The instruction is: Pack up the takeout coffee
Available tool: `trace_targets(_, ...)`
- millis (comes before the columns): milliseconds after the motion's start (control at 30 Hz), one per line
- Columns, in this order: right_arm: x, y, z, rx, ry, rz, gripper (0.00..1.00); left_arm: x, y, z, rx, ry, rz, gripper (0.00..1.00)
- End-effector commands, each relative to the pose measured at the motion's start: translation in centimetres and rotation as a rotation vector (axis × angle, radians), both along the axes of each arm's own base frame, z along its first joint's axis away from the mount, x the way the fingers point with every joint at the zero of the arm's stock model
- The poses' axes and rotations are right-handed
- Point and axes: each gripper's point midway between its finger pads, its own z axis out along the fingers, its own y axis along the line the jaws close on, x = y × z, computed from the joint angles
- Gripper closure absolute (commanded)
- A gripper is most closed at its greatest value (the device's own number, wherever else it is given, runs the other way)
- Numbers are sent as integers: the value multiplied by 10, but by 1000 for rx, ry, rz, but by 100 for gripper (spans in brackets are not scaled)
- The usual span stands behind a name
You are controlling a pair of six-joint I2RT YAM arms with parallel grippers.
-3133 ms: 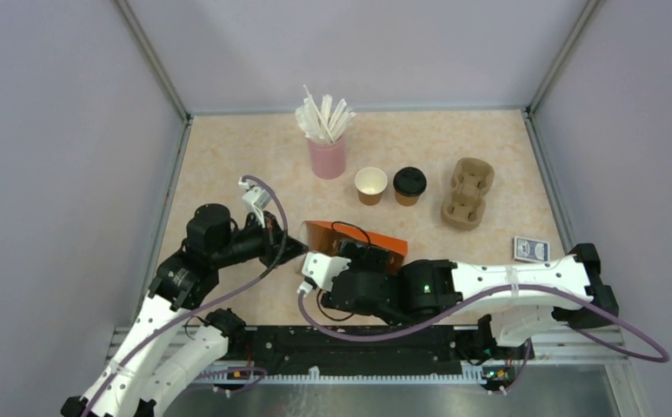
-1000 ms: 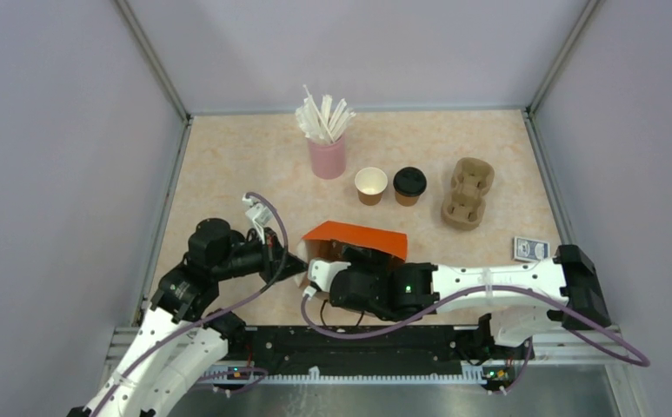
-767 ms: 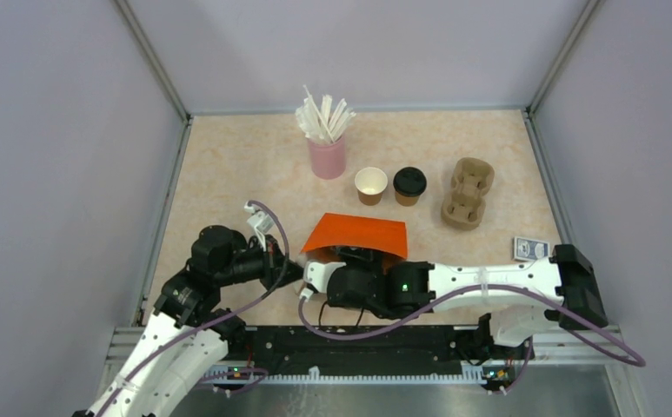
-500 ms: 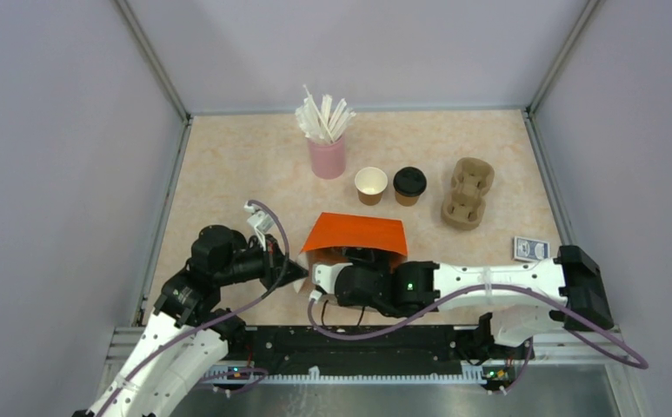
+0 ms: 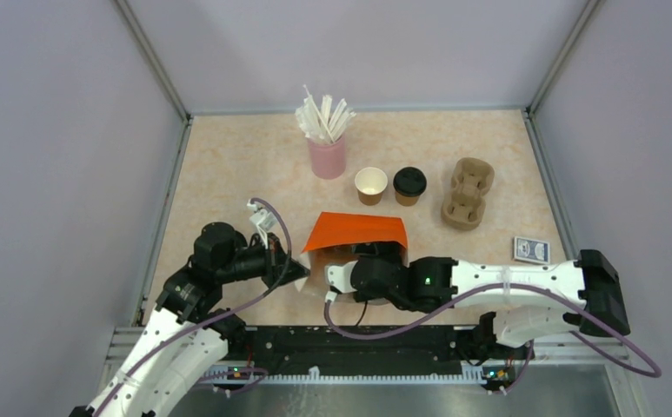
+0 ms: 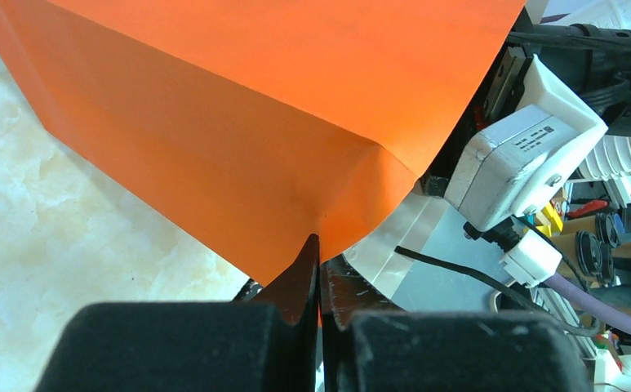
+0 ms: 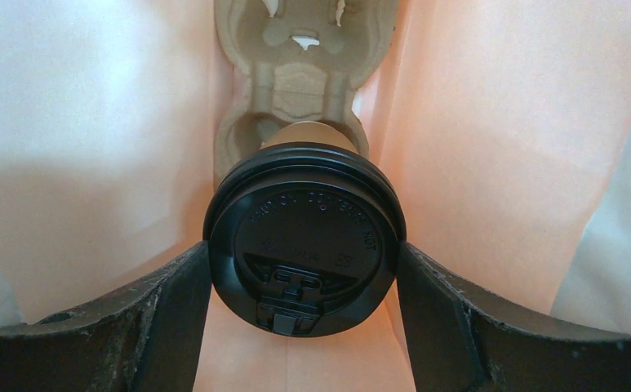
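The orange bag [image 5: 355, 232] stands tilted near the table's front. My left gripper [image 5: 300, 271] is shut on the bag's edge, its fingertips pinching the orange paper [image 6: 255, 122]. My right gripper [image 7: 304, 253] reaches inside the bag. Its fingers touch both sides of the black lid of a brown coffee cup [image 7: 304, 233], which sits in the near socket of a tan pulp carrier [image 7: 299, 82]. At the back stand an open brown cup [image 5: 370, 184] and a lidded one [image 5: 409, 184], side by side.
A pink cup of white straws [image 5: 327, 149] stands at the back. A second pulp carrier [image 5: 468, 192] lies at the right, with a blue card box [image 5: 531, 250] nearer the right edge. My right arm [image 5: 497, 278] stretches across the front.
The bag's orange top panel has lifted and spread. My right arm has shifted to the right with its gripper still in the bag. The left gripper has kept its pinch.
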Motion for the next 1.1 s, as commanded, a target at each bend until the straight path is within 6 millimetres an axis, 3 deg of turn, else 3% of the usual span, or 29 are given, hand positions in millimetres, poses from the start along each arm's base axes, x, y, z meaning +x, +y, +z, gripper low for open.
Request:
trace_targets(0, 6, 4, 6, 4, -13, 28, 31, 1, -3, 22, -35, -77, -24, 100)
trace_targets(267, 5, 21, -3, -35, 11, 75, 31, 0, -2, 20, -32, -81, -24, 100)
trace_targets(500, 15, 41, 13, -1, 20, 88, 31, 2, -1, 19, -9, -80, -24, 100)
trace_targets(700, 30, 28, 11, -1, 1, 53, 31, 4, -2, 24, -6, -95, -26, 100)
trace_targets(1067, 25, 12, -4, -57, 41, 73, 31, 5, -4, 26, -17, -93, -36, 99)
